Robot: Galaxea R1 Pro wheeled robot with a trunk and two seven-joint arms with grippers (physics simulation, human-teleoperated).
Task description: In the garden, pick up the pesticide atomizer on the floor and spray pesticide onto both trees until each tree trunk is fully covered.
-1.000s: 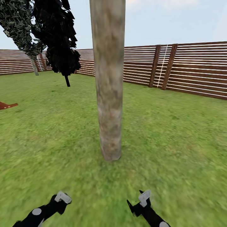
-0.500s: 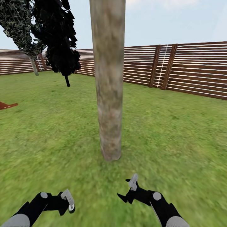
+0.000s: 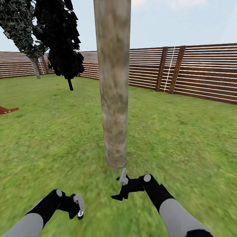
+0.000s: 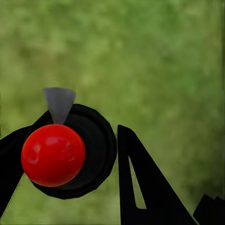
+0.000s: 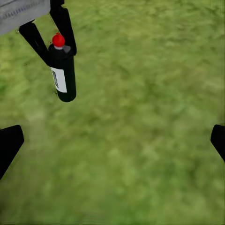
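The pesticide atomizer is a small black bottle with a white label and a red top. It hangs upright over the grass floor, with my left gripper shut on its neck. The left wrist view looks down onto the atomizer's red top, and my left gripper closes around it. In the head view my left gripper is low at the left, and the atomizer pokes out below it. My right gripper is open and empty, just in front of the foot of the thick tree trunk.
A second tree with a pale trunk stands far back left, next to a thin black-trunked tree. A brown slatted fence closes the lawn at the back and right. A red-brown object lies at the left edge.
Both arms have reached forward. My right gripper has moved up toward the trunk's foot and turned sideways. My left gripper has shifted right and now points downward with the atomizer.
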